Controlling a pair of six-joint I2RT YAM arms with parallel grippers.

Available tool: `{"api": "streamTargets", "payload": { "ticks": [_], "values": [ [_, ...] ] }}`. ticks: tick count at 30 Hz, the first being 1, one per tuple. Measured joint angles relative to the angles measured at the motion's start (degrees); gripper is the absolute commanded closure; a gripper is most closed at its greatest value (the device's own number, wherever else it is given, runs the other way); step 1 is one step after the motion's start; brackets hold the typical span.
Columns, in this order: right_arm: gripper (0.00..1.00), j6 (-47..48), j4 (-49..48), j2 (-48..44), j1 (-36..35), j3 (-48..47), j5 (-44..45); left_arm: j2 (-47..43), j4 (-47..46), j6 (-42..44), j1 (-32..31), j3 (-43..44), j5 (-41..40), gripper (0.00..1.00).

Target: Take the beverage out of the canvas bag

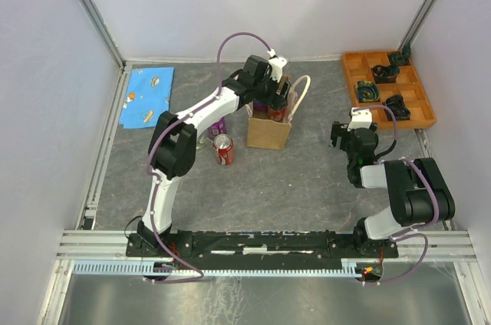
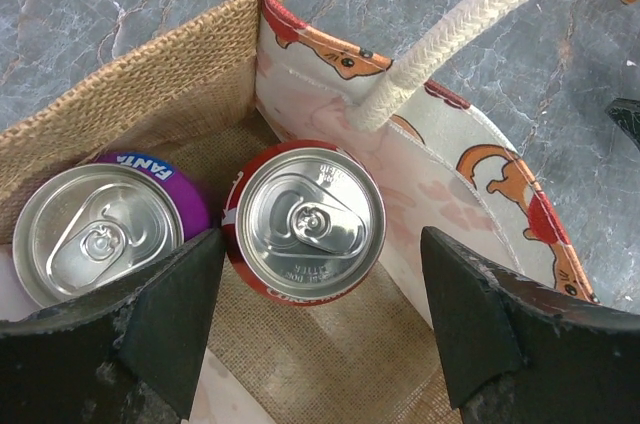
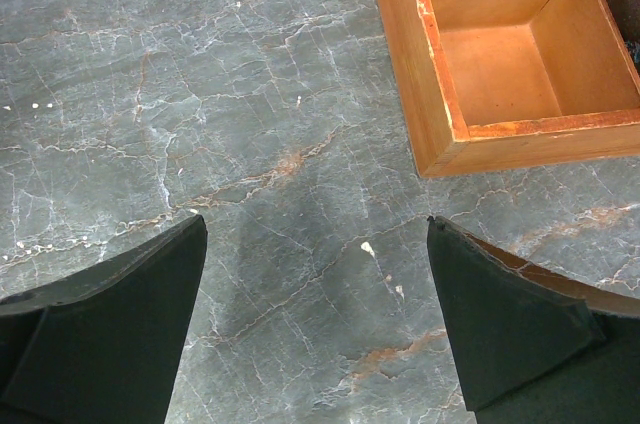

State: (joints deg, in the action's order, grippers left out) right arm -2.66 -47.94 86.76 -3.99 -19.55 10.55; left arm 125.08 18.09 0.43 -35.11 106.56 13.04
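Tabletop (image 1: 307,179), canvas bag (image 1: 268,132) (purple can (image 2: 100,234) half-hidden)

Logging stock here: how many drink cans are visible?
3 clear: a red can and a purple can inside the canvas bag, a second red can on the table left of it. A purple thing half hidden by the left arm may be a fourth.
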Motion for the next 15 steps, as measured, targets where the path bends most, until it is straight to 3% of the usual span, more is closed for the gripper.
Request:
{"api": "streamTargets", "payload": {
  "ticks": [15],
  "values": [
    [0.01, 0.0, 0.0, 0.0, 0.0, 0.0, 0.0, 2.8, -1.4, 0.0, -0.2, 0.0, -0.7, 0.21]
  ]
}}
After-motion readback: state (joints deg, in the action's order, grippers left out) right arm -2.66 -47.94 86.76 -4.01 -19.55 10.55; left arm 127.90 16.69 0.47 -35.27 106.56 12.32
